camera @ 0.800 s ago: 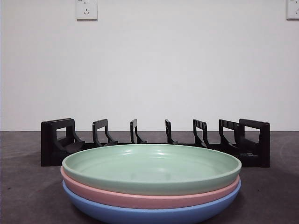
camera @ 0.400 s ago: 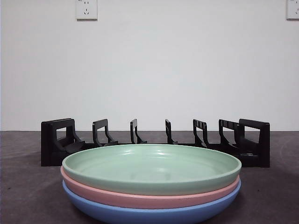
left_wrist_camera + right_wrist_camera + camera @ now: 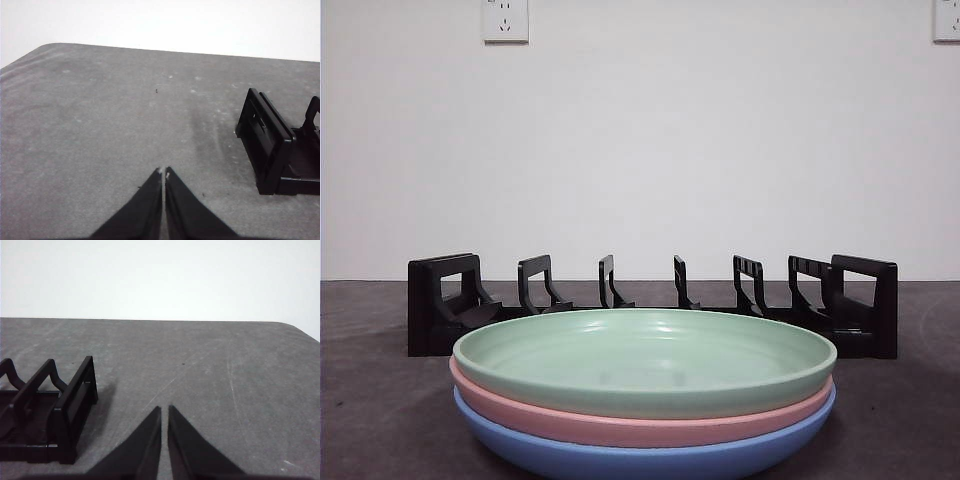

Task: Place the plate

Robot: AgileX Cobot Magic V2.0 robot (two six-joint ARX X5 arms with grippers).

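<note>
Front view: three plates stacked near the front edge of the grey worktop (image 3: 380, 400). Green plate (image 3: 645, 360) on top, pink plate (image 3: 640, 425) under it, blue plate (image 3: 645, 460) at the bottom, resting on the worktop. All three nested, rims level. None is in the rack.

Black plate rack (image 3: 650, 300) stands behind the stack, running side to side across the worktop, its upright dividers all free. Stack and rack appear apart, but the low view does not let me judge the gap. White wall behind, with a socket (image 3: 505, 20) high up and a second one (image 3: 947, 20) at the top corner.

Neither arm shows in the front view.

Left wrist view: left gripper (image 3: 164, 172) above bare worktop, fingers (image 3: 150, 200) clenched together, tips meeting, nothing between them. One end of the rack (image 3: 272, 145) lies off to the side, apart from the fingers.

Right wrist view: right gripper (image 3: 165, 410) likewise over bare worktop, fingers (image 3: 145, 445) drawn almost together with a thin slit between, grasping nothing. The rack's other end (image 3: 65, 405) is to the side, not touched. Worktop's rounded corner visible beyond.
</note>
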